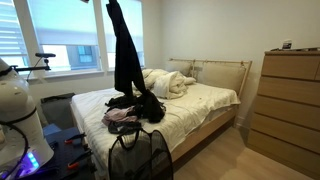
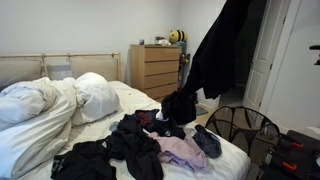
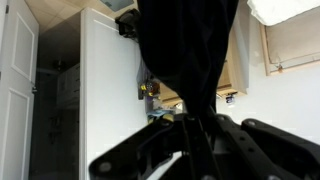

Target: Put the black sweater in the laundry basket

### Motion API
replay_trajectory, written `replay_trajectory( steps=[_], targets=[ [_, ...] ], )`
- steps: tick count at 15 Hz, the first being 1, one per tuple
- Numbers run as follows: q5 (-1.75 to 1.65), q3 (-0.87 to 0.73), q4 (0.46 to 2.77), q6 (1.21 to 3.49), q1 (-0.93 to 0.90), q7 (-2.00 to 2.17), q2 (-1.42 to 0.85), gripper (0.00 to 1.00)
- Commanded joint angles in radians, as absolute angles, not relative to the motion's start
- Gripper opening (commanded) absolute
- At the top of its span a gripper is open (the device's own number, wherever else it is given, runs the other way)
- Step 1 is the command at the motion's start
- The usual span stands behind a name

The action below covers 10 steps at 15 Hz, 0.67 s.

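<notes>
Over the bed (image 1: 205, 102), the gripper (image 3: 196, 130) clamps the dangling black sweater (image 1: 125, 58)

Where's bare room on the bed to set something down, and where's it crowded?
Free: the bare sheet along the bed edge facing the dresser, between the bunched white duvet and the clothes pile; also the floor between bed and dresser. Crowded: the foot end by the laundry basket, under that pile, with the black sweater hanging over it.
</notes>
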<state>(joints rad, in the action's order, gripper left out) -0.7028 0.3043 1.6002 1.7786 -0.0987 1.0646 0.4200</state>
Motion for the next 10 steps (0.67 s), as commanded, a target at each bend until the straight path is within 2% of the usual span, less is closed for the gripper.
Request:
replay_trajectory(
  steps=[1,10],
  targets=[
    [-0.716,0.331,1.607,1.791,-0.082,1.053,0.437,0.02],
    [-0.772,0.494,1.545,1.902,-0.191,0.93,0.081,0.02]
  ],
)
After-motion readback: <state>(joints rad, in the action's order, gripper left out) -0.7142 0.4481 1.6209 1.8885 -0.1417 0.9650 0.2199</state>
